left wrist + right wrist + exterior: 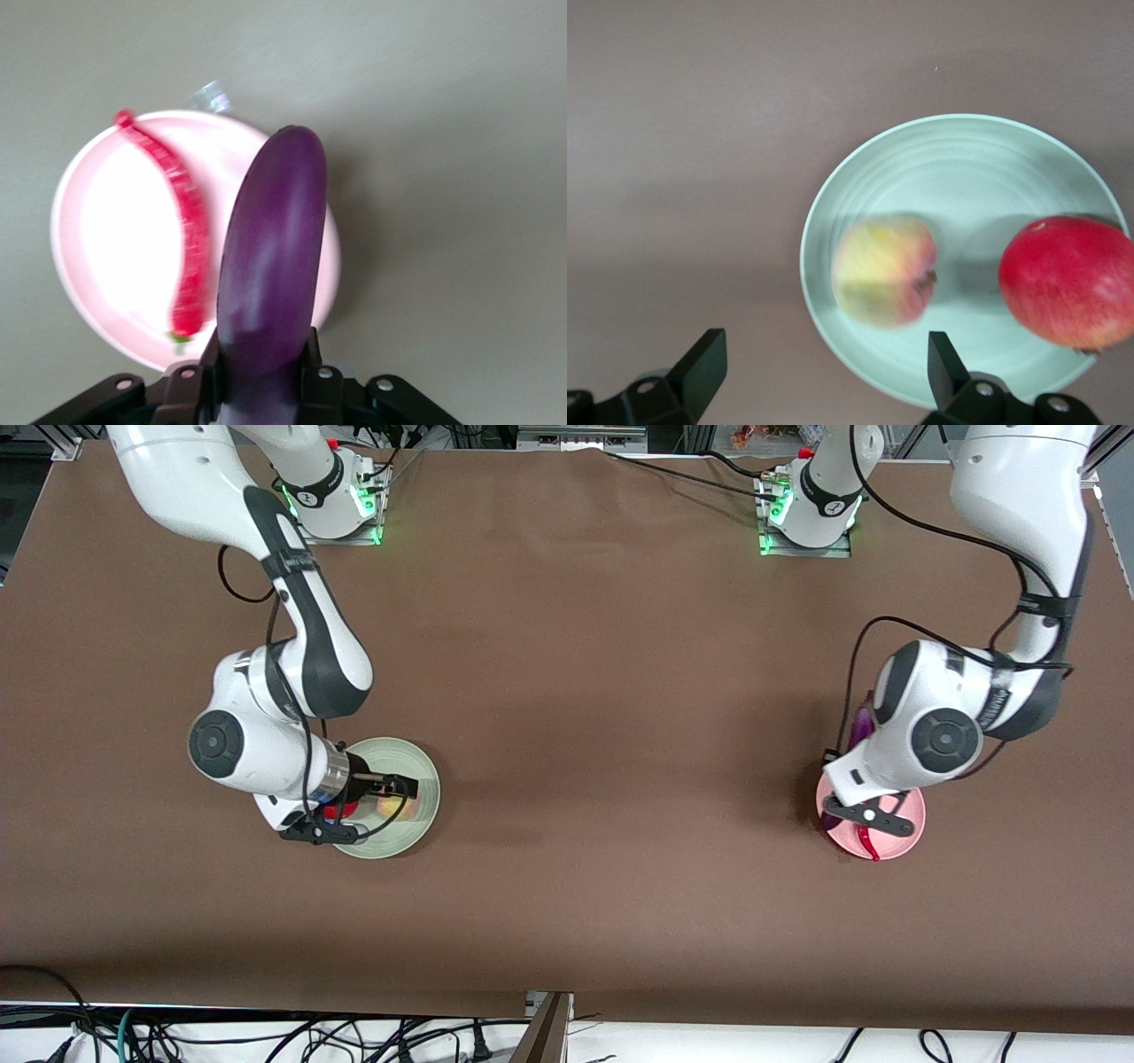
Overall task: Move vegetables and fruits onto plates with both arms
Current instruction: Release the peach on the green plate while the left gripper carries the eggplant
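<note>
Brown cloth covered the table [567, 691] in the front view, with both arm bases along its upper edge. Toward the right arm's end, the right gripper [390, 784] hung low over the green plate [423, 819], the peach [392, 806] just under its fingers and the pomegranate [341, 810] showing as a red patch beneath the wrist. Toward the left arm's end, the left gripper [864, 815] hung over the pink plate [912, 824], the eggplant [861, 726] sticking out past the wrist and the chili [866, 843] lying on the plate below it.

From the left wrist view, the left gripper [263, 372] was clamped on the eggplant [270, 274], which reached out from the jaws over the rim of the pink plate [106, 239]. The chili [182, 230] lay curved on the plate beside the eggplant, apart from the fingers.

From the right wrist view, the right gripper [824, 372] stood wide apart with nothing between its fingers [704, 359]. The peach [884, 270] sat in the green plate [957, 168] just ahead of the gap, blurred. The pomegranate [1070, 279] rested in the plate beside the peach, not touching it.
</note>
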